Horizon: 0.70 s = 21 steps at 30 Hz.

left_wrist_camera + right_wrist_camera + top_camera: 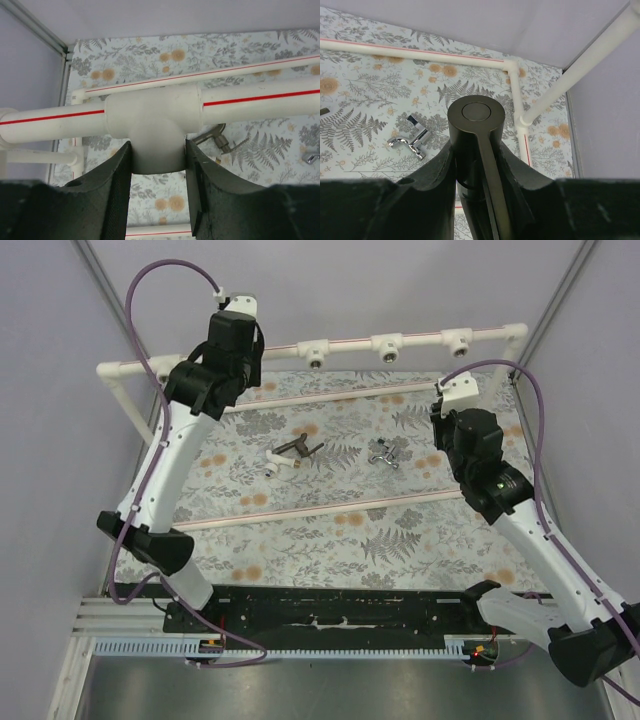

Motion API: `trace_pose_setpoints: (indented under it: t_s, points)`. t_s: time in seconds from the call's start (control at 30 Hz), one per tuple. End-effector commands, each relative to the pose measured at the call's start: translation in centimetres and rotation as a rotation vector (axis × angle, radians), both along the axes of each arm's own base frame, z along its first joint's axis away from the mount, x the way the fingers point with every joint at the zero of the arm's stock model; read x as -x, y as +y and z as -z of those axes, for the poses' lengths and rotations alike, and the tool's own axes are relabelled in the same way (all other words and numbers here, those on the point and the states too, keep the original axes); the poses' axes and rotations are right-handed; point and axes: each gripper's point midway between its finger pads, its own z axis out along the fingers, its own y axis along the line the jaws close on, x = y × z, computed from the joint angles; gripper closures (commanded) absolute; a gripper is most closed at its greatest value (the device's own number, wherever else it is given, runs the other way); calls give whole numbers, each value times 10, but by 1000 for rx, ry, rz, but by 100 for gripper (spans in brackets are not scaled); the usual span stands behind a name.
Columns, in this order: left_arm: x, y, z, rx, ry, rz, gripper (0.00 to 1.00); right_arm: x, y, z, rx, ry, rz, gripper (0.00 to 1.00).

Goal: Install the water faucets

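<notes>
My right gripper (pixel 476 150) is shut on the dark long-spout faucet (pixel 476 117), held upright above the mat's right side; in the top view this gripper (pixel 452 405) hides it. The shorter dark faucet lies mid-mat and shows in the left wrist view (pixel 216 136). The silver cross-handled faucet (pixel 386 453) lies right of it, also in the right wrist view (pixel 412 140). My left gripper (pixel 156 150) clasps the second socket (pixel 155 125) from the left on the white pipe frame, its jaws against both sides; it sits at the back left in the top view (pixel 236 340).
The white pipe frame (pixel 420 340) runs along the back with further sockets facing forward, and its side legs drop at the left (pixel 125 390) and right. Grey walls close in on both sides. A black rail (pixel 330 605) crosses the near edge.
</notes>
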Motion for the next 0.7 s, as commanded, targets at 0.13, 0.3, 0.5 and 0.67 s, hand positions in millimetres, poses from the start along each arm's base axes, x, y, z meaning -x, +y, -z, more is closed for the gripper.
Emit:
trace_pose_setpoints:
  t_s: [0.13, 0.3, 0.5, 0.67]
  points:
    - [79, 2, -38, -75, -28, 86, 78, -1, 2, -64, -59, -218, -45, 100]
    - [102, -8, -57, -89, -72, 276, 42, 6, 0, -71, -49, -234, -65, 100]
    - [135, -36, -107, -85, -220, 581, 27, 23, -4, -80, -16, -237, -93, 100]
    - [118, -57, -111, -230, -274, 731, 21, 30, -9, -84, 35, -245, -101, 100]
